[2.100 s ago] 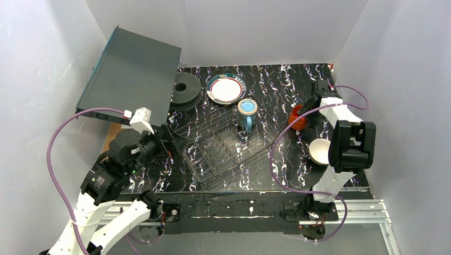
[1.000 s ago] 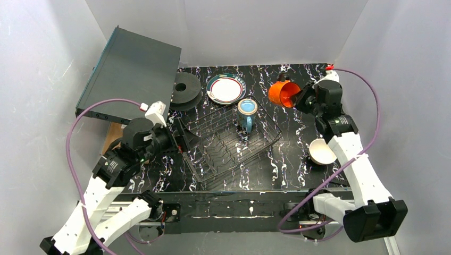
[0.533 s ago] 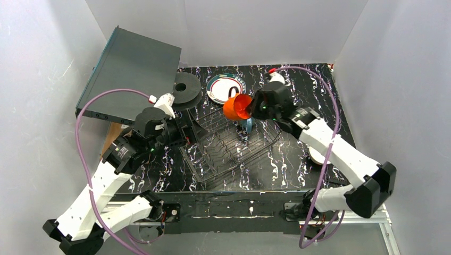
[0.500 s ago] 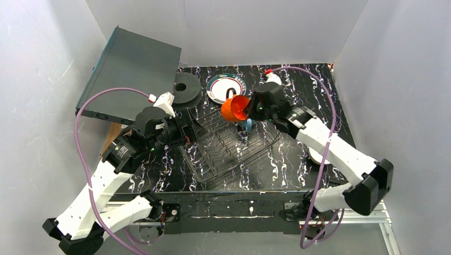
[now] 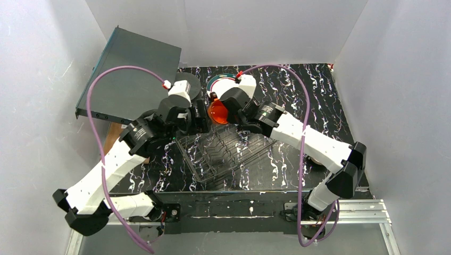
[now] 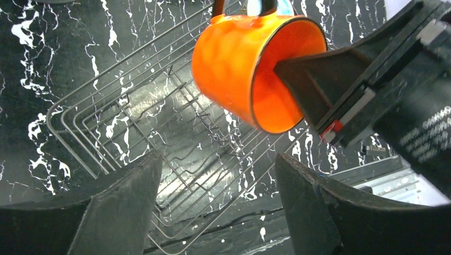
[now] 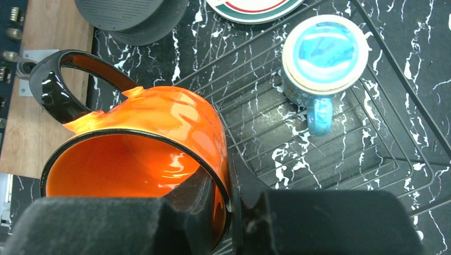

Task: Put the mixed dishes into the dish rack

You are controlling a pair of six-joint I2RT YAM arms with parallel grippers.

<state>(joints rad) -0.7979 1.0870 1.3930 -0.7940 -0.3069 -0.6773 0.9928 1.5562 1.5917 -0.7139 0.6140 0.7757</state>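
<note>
My right gripper (image 5: 226,113) (image 7: 228,196) is shut on the rim of the small orange cup (image 5: 217,111) (image 7: 149,138), one finger inside and one outside. It holds the cup tilted in the air over the back left corner of the wire dish rack (image 5: 228,149) (image 7: 340,154). My left gripper (image 5: 201,118) (image 6: 218,207) is open and empty, just left of the cup (image 6: 250,69) and above the rack (image 6: 159,122). The blue mug (image 7: 324,53) stands in the rack. The green-and-red rimmed plate (image 5: 220,79) (image 7: 255,6) lies behind the rack. The cream bowl and the other plate are hidden.
The black spool-like disc (image 7: 127,16) lies at the back left of the rack. The flat grey-black box (image 5: 133,71) leans at the far left. A wooden board (image 7: 48,79) lies at the table's left edge. White walls enclose the table.
My right arm has carried the orange cup from the right back of the table leftward over the rack. My left arm has reached forward and right, up to the cup.
</note>
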